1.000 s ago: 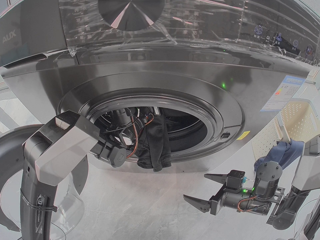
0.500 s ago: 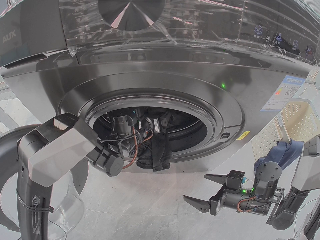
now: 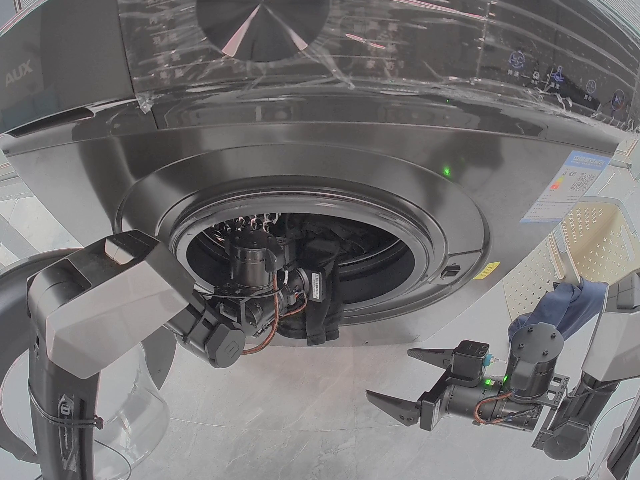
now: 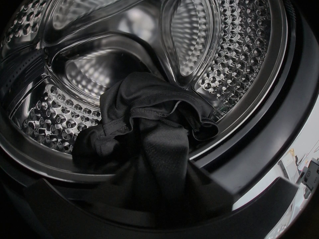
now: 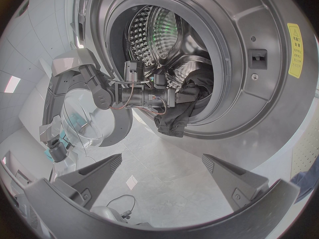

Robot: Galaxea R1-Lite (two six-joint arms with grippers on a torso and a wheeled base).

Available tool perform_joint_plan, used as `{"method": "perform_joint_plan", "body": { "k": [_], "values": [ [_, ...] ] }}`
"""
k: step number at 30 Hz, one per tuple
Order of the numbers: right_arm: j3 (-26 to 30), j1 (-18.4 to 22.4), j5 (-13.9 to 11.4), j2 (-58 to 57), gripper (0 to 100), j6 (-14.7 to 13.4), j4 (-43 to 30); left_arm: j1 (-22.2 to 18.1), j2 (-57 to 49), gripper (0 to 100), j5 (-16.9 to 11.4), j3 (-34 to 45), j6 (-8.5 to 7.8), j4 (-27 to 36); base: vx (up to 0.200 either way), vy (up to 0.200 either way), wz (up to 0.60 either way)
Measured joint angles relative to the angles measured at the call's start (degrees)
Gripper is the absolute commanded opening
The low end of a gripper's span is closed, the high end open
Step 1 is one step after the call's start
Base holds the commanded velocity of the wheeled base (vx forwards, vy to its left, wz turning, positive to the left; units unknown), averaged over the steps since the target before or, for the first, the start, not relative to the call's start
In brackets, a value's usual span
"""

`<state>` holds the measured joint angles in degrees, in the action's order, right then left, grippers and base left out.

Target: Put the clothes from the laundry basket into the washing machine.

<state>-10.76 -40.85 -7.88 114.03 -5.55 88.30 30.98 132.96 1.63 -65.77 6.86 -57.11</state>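
The washing machine (image 3: 440,235) stands with its round opening uncovered. A black garment (image 3: 320,318) hangs over the lower rim, partly inside the steel drum (image 4: 232,50) and partly outside. My left gripper (image 5: 187,97) is at the mouth of the drum, closing on the bunched black garment (image 4: 149,140). My right gripper (image 3: 390,373) hovers open and empty, low in front of the machine and to its right. A blue garment (image 3: 567,305) lies over the edge of the white perforated laundry basket (image 3: 593,241) at the right.
The machine's door (image 3: 20,315), with its glass bowl (image 3: 133,395), is swung open at the left beside my left arm. Grey tiled floor (image 3: 300,408) lies in front of the machine. A cable lies on the floor (image 5: 121,201).
My left arm has drawn its gripper back towards the mouth of the drum, and the black garment still hangs outside about as much as before. The right arm has stayed still.
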Motion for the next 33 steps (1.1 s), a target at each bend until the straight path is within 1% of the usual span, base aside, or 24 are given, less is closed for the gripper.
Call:
{"method": "perform_joint_plan", "body": {
  "k": [5,9,12,15,18,23,24,33],
  "values": [
    [-0.17,0.00,0.00,0.00,100,0.00,0.00,-0.09,0.72,0,0.06,-2.76,0.09,0.93,0.000,0.000,0.00],
    [-0.39,0.00,-0.02,0.00,100,-0.02,0.02,-0.13,1.55,0,0.68,-6.42,0.33,0.51,0.000,0.000,0.00],
    [-0.50,0.00,-0.02,0.00,100,0.00,0.00,-0.35,2.62,0,1.82,-10.22,1.05,-0.39,0.000,0.000,0.00],
    [-0.63,0.01,0.00,0.00,100,0.00,0.00,-0.63,4.06,0,3.12,-15.24,2.16,-1.97,0.000,0.000,0.00],
    [-0.76,0.04,0.00,0.00,100,0.00,0.02,-1.11,5.92,0,4.63,-20.89,2.90,-3.89,0.000,0.000,0.00],
    [-0.87,0.06,0.02,0.05,100,0.00,0.00,-1.99,8.58,0,6.55,-27.67,3.47,-6.22,0.000,0.000,0.00],
    [-0.87,0.06,0.05,0.05,100,0.00,0.00,-2.26,9.02,100,6.77,-28.59,3.51,-6.58,0.000,0.000,0.00],
    [-0.87,0.01,0.05,0.11,100,0.02,0.00,-2.56,10.58,100,6.85,-30.37,3.72,-7.29,0.000,0.000,0.00]
  ]
}}
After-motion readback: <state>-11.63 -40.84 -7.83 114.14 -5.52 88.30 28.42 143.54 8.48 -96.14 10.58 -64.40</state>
